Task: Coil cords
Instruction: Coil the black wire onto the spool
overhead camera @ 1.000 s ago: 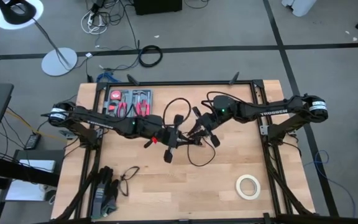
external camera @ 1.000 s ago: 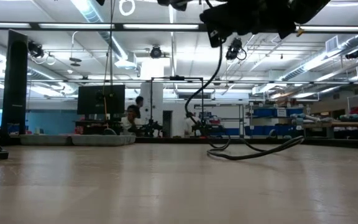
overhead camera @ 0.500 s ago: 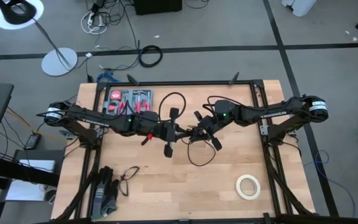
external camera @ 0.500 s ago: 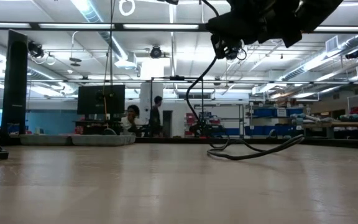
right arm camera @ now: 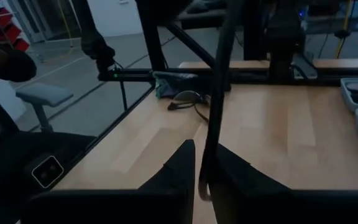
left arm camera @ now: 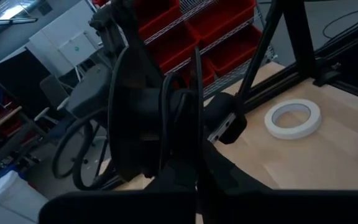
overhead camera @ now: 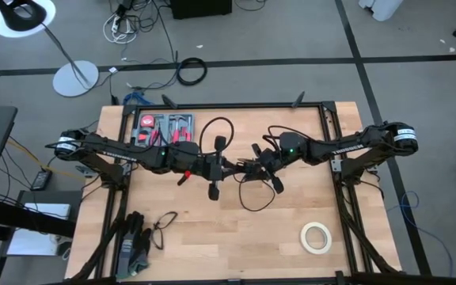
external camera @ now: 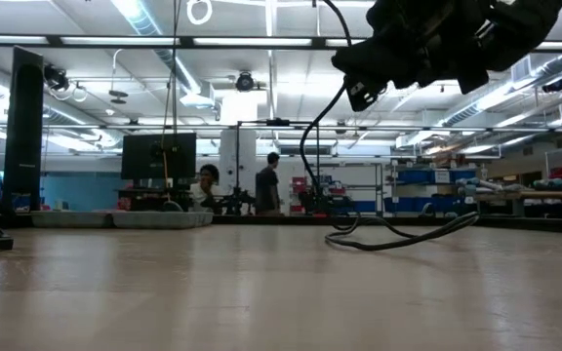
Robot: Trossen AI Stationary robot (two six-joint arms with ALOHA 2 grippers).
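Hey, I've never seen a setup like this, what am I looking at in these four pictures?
Two dark robot arms work over a wooden table. One picture looks straight down, one looks level across the tabletop, and two come from cameras on the arms' wrists. The left gripper and right gripper meet mid-table, each pinching a thin black cord that partly hangs down onto the wood. Also lying there: a tape roll, a red-handled tool kit and glasses.
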